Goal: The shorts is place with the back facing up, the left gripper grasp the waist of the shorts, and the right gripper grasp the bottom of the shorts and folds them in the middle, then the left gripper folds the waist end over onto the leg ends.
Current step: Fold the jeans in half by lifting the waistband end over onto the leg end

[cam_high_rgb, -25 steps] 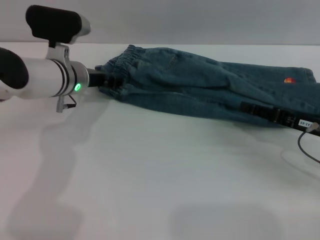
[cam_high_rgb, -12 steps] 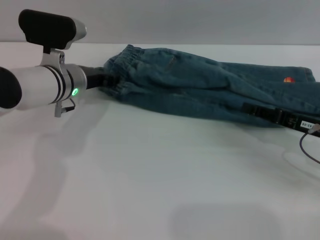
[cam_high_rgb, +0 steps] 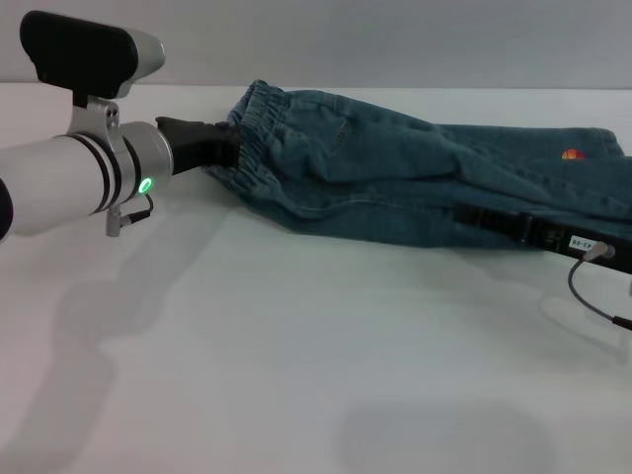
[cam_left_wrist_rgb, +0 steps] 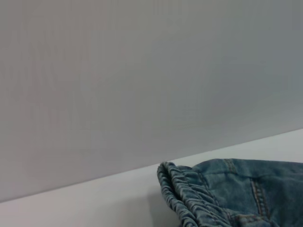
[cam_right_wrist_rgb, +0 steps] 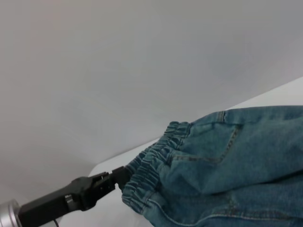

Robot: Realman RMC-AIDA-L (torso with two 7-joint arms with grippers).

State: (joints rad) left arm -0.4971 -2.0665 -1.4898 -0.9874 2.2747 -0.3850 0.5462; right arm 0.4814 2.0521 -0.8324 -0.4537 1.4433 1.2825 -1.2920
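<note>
White desk (cam_high_rgb: 296, 355) ran up to a plain grey wall, and the shorts (cam_high_rgb: 415, 173) lay stretched across its far half, folded lengthwise into one long band of faded denim. Their ruffled elastic waist (cam_high_rgb: 252, 133) pointed toward the robot's left side, and the leg ends (cam_high_rgb: 612, 158) lay at the far right, with the orange ball print (cam_high_rgb: 572, 155) near the hem there.

At the waist end, the left gripper (cam_high_rgb: 225, 148) was clamped on the gathered elastic band, its black claw reaching in from the thick silver-white arm with the green light (cam_high_rgb: 145, 185). The band looked raised a little off the desk where the claw pinched it; the right wrist view showed the same grip (cam_right_wrist_rgb: 120, 177), with the fingers closed against the ruffled edge.

Along the near edge of the denim toward the right, the right gripper (cam_high_rgb: 494, 219) lay low, its long black fingers part open at that edge of the fabric. Its white label (cam_high_rgb: 581, 242) and a thin grey cable (cam_high_rgb: 588, 296) trailed onto the desk beside it.
</note>
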